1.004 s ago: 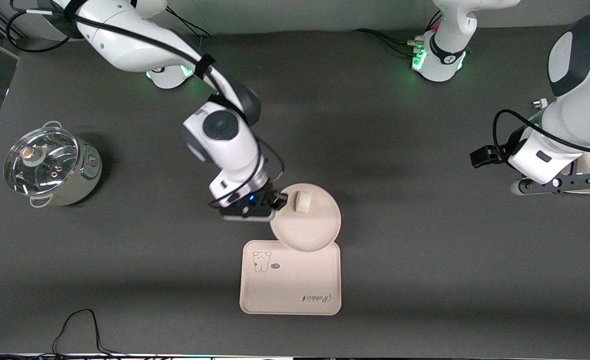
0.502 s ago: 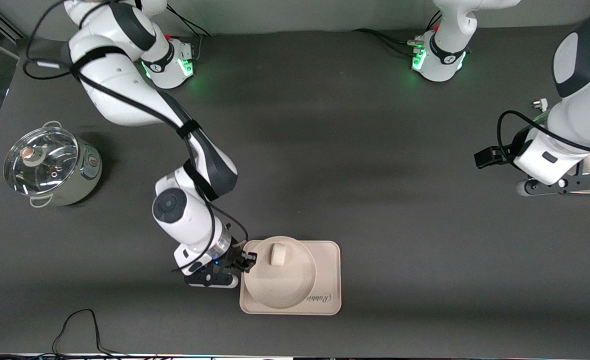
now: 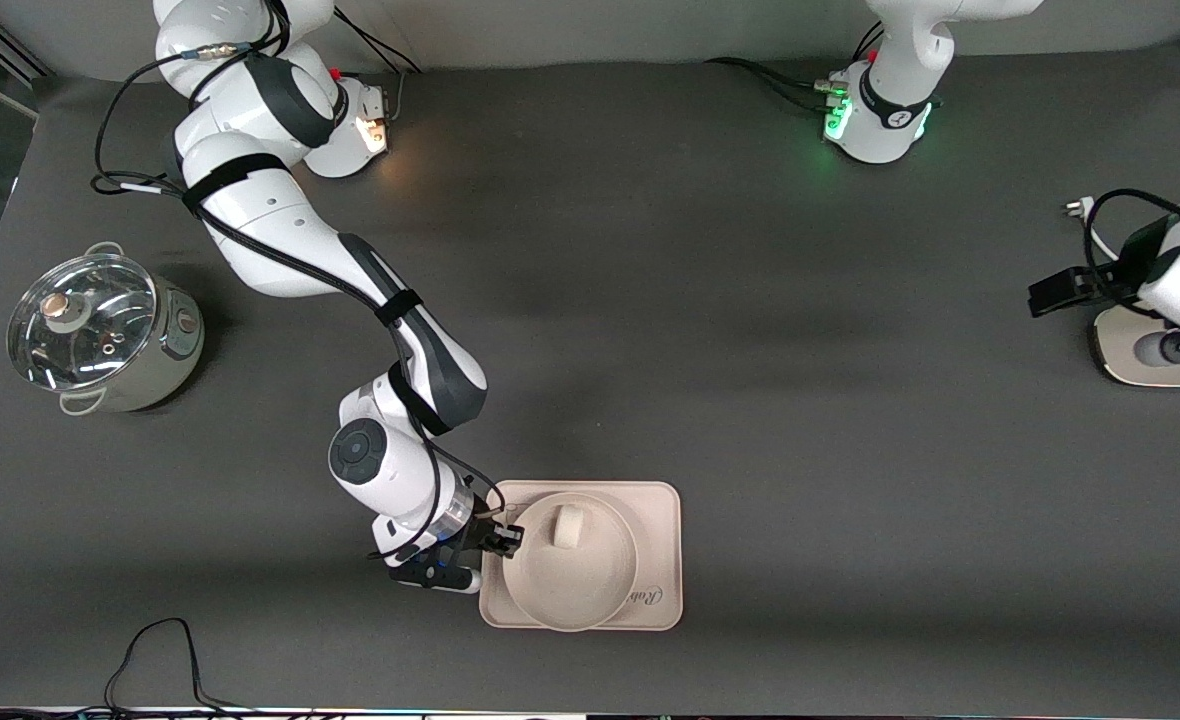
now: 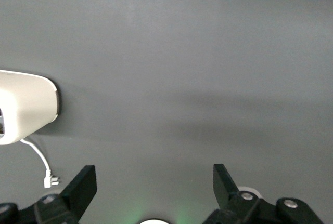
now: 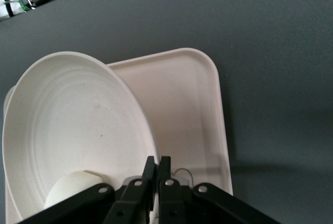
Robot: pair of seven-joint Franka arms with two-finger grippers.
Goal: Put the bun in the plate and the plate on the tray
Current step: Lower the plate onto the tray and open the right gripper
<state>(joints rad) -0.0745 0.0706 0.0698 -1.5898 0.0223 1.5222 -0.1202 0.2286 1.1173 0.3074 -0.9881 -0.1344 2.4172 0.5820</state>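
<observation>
The right gripper point(image 3: 502, 541) is pinching, jaws clenched, the stiff, light round cream plate's point(image 3: 575, 590) rim over the rectangular cream tray point(image 3: 662, 560); the loose small white bun point(image 3: 567, 524) could be rolling. The left gripper point(image 4: 153, 193) is drawing away, jaws released.

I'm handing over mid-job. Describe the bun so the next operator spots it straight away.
Find the rectangular cream tray on the dark table, nearer the front camera than the pot. On it sits the round plate, whose rim the right gripper pinches. The bun is the small white rounded lump inside that plate, the only loose item there.

white arms point(image 3: 280, 240), black claws point(image 3: 503, 541).
</observation>
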